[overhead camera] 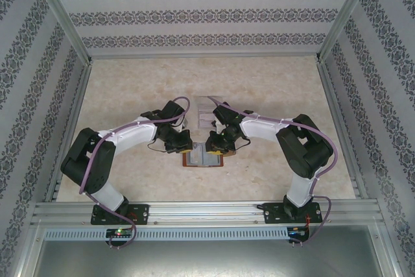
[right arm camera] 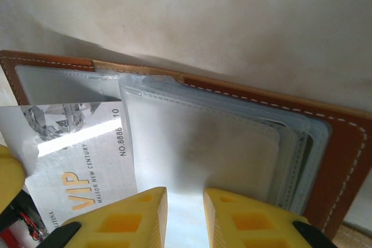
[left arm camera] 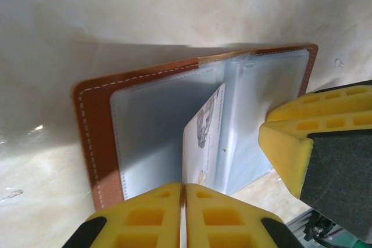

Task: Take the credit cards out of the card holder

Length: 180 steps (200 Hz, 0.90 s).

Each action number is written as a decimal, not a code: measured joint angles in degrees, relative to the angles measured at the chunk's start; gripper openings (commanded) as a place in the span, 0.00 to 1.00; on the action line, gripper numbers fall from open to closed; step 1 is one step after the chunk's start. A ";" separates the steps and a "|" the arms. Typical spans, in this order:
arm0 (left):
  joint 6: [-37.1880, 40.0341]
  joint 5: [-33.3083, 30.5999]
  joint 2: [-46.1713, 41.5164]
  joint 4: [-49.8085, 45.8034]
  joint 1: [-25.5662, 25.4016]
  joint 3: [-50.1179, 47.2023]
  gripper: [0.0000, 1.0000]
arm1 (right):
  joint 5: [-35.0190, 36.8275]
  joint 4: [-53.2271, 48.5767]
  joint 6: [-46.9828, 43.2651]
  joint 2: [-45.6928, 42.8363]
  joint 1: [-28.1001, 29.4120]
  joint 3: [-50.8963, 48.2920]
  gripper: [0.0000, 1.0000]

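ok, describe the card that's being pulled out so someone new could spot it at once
Find the open brown card holder on the table between the two arms. Over its left half lies a silvery card, pinched by the left end effector. Unlike the empty frosted pockets beside it, it says VIP.

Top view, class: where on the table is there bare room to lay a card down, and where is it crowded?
Bare table lies left, right and beyond the arms. Crowded: the middle, where both grippers meet over the card holder, beside the clear box.

- a pale marbled table top [overhead camera: 130,95] lay in the middle, evenly lit.
- striped, floral-patterned wallpaper panels [overhead camera: 194,11] stood at 12, 9 and 3 o'clock.
- an aluminium frame rail [overhead camera: 207,211] ran across at 6 o'clock.
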 measured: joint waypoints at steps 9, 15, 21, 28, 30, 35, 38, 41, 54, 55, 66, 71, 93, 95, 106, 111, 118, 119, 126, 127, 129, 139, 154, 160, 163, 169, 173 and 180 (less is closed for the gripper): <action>-0.26 0.90 0.35 0.79 0.00 0.00 0.13 | 0.00 0.00 0.00 0.00 -0.02 0.00 0.27; -0.48 1.36 0.50 1.27 0.00 0.00 0.13 | 0.00 0.00 0.00 0.00 -0.02 0.00 0.27; -0.76 1.97 0.63 1.86 -0.04 0.00 0.13 | 0.00 0.00 0.00 0.00 -0.02 0.00 0.27; -1.14 2.43 0.74 2.43 -0.04 0.00 0.13 | 0.00 0.00 0.00 0.00 -0.02 0.00 0.27; -1.18 2.54 0.76 2.54 -0.04 0.00 0.13 | 0.00 0.00 0.00 0.00 -0.02 0.00 0.27; -1.40 2.82 0.85 2.91 -0.07 0.00 0.13 | 0.00 0.00 0.00 0.00 -0.02 0.00 0.27; -1.51 3.02 0.92 3.15 -0.13 0.00 0.13 | 0.00 0.00 0.00 0.00 -0.02 0.00 0.27; -1.60 3.19 0.96 3.34 -0.13 0.00 0.13 | 0.00 0.00 0.00 0.00 -0.02 0.00 0.27; -1.79 3.65 1.22 3.87 -0.15 0.00 0.12 | -0.02 0.00 0.00 0.00 -0.02 0.00 0.27; -1.84 3.67 1.27 3.91 -0.15 0.00 0.13 | 0.00 0.00 0.00 0.00 -0.02 0.00 0.27; -1.99 3.85 1.46 4.20 -0.22 -0.02 0.12 | -0.02 0.00 0.00 0.00 -0.02 0.00 0.27; -2.10 3.85 1.55 4.28 -0.28 -0.02 0.12 | 0.00 0.00 0.00 0.00 -0.02 0.00 0.27; -2.21 3.85 2.19 4.50 -0.55 -0.02 0.12 | 0.00 0.00 0.00 0.00 -0.02 0.00 0.27; -2.21 3.85 2.23 4.50 -0.55 -0.02 0.12 | -0.02 0.00 0.00 0.00 -0.02 0.00 0.27; -2.34 3.82 2.54 4.52 -0.59 -0.02 0.10 | 0.00 -0.02 0.00 0.00 -0.02 0.00 0.26; -2.38 3.82 2.67 4.55 -0.59 -0.02 0.09 | 0.00 -0.04 0.00 0.00 -0.02 0.00 0.27; -2.40 3.82 2.82 4.55 -0.66 -0.02 0.09 | 0.00 -0.07 0.00 0.00 -0.02 0.00 0.27; -2.38 3.82 2.84 4.55 -0.66 -0.02 0.09 | 0.00 -0.07 0.00 0.00 -0.02 0.00 0.27; -2.38 3.80 2.91 4.55 -0.70 -0.02 0.08 | 0.00 -0.11 0.00 0.00 -0.02 0.00 0.27; -2.38 3.80 2.91 4.55 -0.70 -0.02 0.08 | 0.00 -0.11 0.00 0.00 -0.02 0.00 0.27; -2.38 3.80 2.91 4.55 -0.70 -0.02 0.08 | 0.00 -0.11 0.00 0.00 -0.02 0.00 0.27; -2.36 3.74 2.91 4.55 -0.74 -0.02 0.07 | 0.00 -0.13 0.00 -0.02 -0.04 0.00 0.26; -2.25 3.56 2.89 4.50 -0.74 0.00 0.05 | 0.11 -0.15 0.00 -0.33 -0.04 0.00 0.26; -2.08 3.41 2.86 4.46 -0.76 0.00 0.04 | 0.46 -0.22 0.00 -0.59 -0.04 0.00 0.26; -2.01 3.37 2.82 4.42 -0.76 0.02 0.04 | 0.63 -0.28 0.00 -0.70 -0.04 0.00 0.26; -1.75 3.21 2.75 4.33 -0.79 0.02 0.03 | 1.09 -0.50 0.00 -1.09 -0.04 -0.02 0.26; -1.62 3.04 2.64 4.17 -0.79 0.02 0.03 | 1.36 -0.63 0.00 -1.36 -0.07 -0.07 0.26; -1.27 2.64 2.49 3.93 -0.79 0.07 0.01 | 1.79 -0.87 0.02 -1.95 -0.26 -0.13 0.26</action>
